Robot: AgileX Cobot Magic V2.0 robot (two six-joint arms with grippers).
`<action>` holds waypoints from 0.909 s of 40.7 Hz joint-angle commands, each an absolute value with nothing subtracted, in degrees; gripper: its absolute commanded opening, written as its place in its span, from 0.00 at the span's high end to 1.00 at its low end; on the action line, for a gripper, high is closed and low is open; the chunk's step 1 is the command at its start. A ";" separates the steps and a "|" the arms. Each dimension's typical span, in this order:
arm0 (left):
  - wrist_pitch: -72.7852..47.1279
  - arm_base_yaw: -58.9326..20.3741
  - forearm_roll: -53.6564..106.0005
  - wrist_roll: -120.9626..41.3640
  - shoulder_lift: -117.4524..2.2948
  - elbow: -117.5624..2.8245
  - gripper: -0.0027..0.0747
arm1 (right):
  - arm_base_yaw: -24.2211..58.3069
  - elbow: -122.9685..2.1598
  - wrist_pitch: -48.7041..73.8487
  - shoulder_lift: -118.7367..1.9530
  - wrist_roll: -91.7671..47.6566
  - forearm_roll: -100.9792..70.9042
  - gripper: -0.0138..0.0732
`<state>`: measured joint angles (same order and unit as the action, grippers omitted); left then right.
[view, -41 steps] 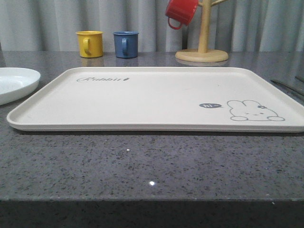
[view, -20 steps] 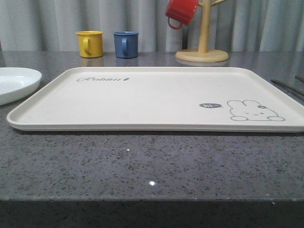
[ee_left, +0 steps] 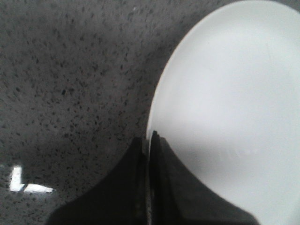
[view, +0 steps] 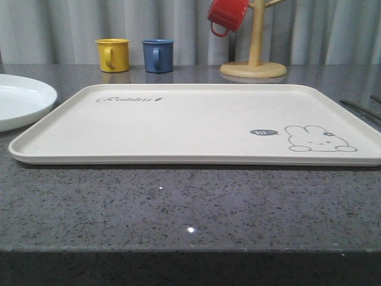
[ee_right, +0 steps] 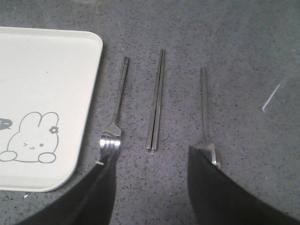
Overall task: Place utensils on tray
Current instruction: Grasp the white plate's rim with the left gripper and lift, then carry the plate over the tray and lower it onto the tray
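Since a second ago the white plate [view: 21,104] has slid rightward in the front view, its rim now reaching closer to the tray [view: 196,122], though a strip of grey counter [view: 190,208] remains between them. On the left wrist camera the left fingers [ee_left: 149,140] are pressed together on the plate's edge, one dark finger over the rim and one under it, with the white dish [ee_left: 234,108] spreading away from them over the speckled stone. Over on the right wrist camera the right fingers [ee_right: 150,159] are spread wide, hovering above the cutlery without touching any of it. Between and just beyond them lie three pieces in a row, parallel and apart: a fork [ee_right: 115,117] nearest the tray's bunny corner [ee_right: 42,108], a pair of chopsticks [ee_right: 157,101] lying together in the middle, and a spoon [ee_right: 206,117] farthest out. From the front, a yellow mug [view: 113,55] and a blue mug [view: 158,55] stand behind the tray, beside a wooden mug stand [view: 254,56] holding a red mug [view: 227,15].
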<state>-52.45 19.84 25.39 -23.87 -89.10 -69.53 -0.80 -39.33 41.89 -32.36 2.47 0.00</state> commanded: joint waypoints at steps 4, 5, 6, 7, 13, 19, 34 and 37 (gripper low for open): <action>-55.16 19.99 30.13 -23.89 -83.74 -76.18 0.99 | -0.98 -41.22 38.07 -33.05 2.48 0.00 0.41; -55.62 19.99 30.73 -23.89 -83.43 -76.74 0.99 | -0.98 -41.22 38.07 -33.05 2.48 0.00 0.41; -55.99 19.88 31.59 -23.89 -83.32 -77.36 0.99 | -0.98 -41.22 38.07 -33.05 2.48 0.00 0.41; -56.63 19.88 32.10 -23.89 -83.16 -77.82 0.99 | -0.98 -41.22 38.07 -33.05 2.48 0.00 0.41; -59.26 17.31 33.88 -23.92 -83.06 -79.24 0.99 | -0.98 -41.22 38.07 -33.05 2.48 0.00 0.41; -59.40 11.39 33.88 -24.02 -83.29 -79.24 0.99 | -0.98 -41.22 38.07 -33.05 2.48 0.00 0.41; -54.09 -5.17 33.06 -24.02 -85.40 -79.24 0.99 | -0.98 -41.22 38.07 -33.05 2.48 0.00 0.41; -53.69 -7.33 33.06 -24.02 -87.15 -79.24 0.99 | -0.98 -41.22 38.07 -33.05 2.48 0.00 0.41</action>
